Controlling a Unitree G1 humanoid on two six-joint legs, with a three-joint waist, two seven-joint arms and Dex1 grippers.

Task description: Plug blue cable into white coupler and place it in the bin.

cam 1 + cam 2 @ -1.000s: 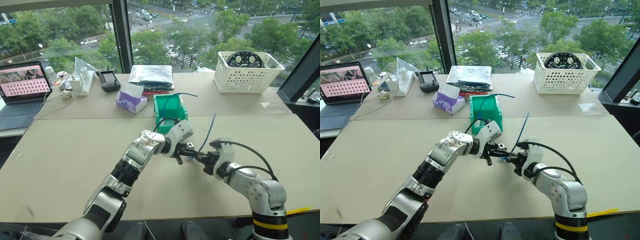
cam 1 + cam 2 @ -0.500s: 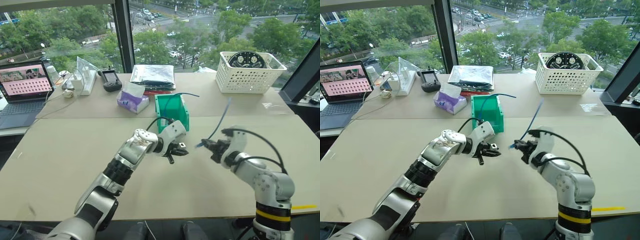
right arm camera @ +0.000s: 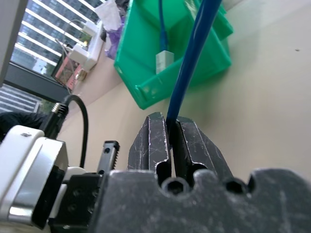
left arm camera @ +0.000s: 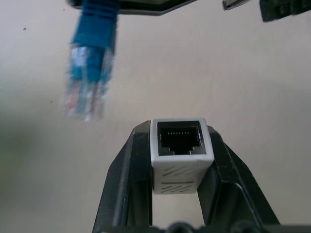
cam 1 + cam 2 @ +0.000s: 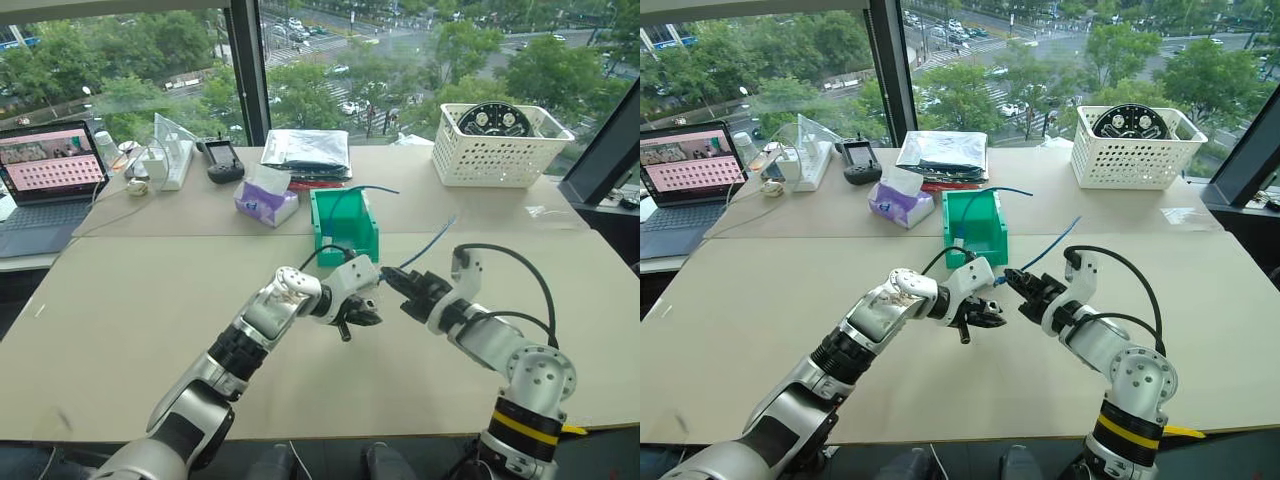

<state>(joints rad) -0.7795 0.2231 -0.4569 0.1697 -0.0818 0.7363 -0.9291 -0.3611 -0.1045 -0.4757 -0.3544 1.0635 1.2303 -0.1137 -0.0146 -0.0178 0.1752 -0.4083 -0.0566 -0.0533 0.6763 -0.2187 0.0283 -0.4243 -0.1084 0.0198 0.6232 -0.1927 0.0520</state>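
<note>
**Plug back at the socket, not yet in**

Tan tabletop carries both arms. Nearest, the left gripper (image 4: pixel 181 194) clamps the white coupler (image 4: pixel 181 154), socket open. At 3 o'clock the right gripper (image 3: pixel 171 133), pinching the blue cable (image 3: pixel 192 58), has closed the earlier gap; its blurred plug (image 4: pixel 88 82) sits off-axis. Farther, at 12 o'clock, the bin (image 5: pixel 343 224) waits, a blue cable inside

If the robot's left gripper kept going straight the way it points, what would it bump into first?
Probably the right gripper, which holds the blue cable just ahead. The left gripper is carrying the white coupler, and the plug hangs slightly off the socket's line, so depth is uncertain.
</note>
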